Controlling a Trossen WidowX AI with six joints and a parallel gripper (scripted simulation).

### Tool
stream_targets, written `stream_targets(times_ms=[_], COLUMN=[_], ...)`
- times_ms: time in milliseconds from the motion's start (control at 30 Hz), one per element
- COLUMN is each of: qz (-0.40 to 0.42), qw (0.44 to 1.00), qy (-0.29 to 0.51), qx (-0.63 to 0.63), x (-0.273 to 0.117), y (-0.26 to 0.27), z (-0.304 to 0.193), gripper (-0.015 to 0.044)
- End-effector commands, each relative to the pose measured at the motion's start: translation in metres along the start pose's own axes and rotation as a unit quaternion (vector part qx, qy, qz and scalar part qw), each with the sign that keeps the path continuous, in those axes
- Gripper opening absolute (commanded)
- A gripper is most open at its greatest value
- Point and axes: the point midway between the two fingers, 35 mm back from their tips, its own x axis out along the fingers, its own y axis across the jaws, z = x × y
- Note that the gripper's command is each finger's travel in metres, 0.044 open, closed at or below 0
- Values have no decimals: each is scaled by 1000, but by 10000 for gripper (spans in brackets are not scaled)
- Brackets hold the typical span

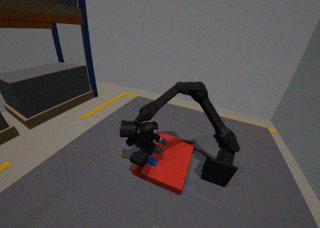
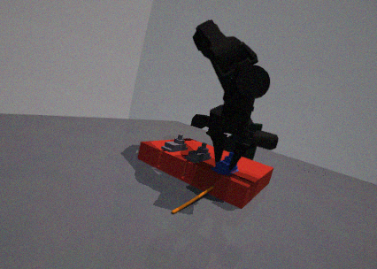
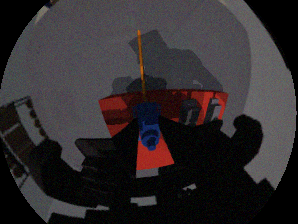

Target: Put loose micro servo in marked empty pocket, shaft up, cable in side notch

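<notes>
The blue micro servo [image 1: 152, 160] [image 2: 226, 164] [image 3: 150, 136] stands upright, shaft up, low in the pocket of the red deck [image 1: 174, 168] [image 2: 257, 170] [image 3: 155, 161]. Its ears look level with the deck top or very near it; the fingers partly hide them, so I cannot tell if both lie flat. The orange cable [image 1: 125, 155] [image 2: 192, 201] [image 3: 141, 60] runs out past the deck's long side toward the floor; its part at the notch is hard to make out. My gripper [image 2: 225, 162] [image 3: 147, 119] is shut on the servo, one finger on each side.
Two grey servos [image 1: 158, 150] [image 2: 199, 154] [image 3: 190, 112] stand in a row on the deck beside the blue one, close to one finger. The arm's base [image 1: 218, 171] stands beyond the deck's other long side. A shelf rack [image 1: 87, 44] stands at the far left.
</notes>
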Motion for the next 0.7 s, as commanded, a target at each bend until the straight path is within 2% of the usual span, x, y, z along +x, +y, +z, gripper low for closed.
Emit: stream_targets(times_ms=[0, 167, 333, 467, 667], qz=[-1, -1, -1, 1, 2], qw=[1000, 1000, 1000, 1000, 1000], qy=[-1, -1, -1, -4, 1], qx=[-1, -1, -1, -5, -4], x=[0, -32, -35, -50, -95], y=[0, -1, -1, 3, 3], z=[0, -1, -3, -24, -101], gripper=[188, 188, 188, 292, 440])
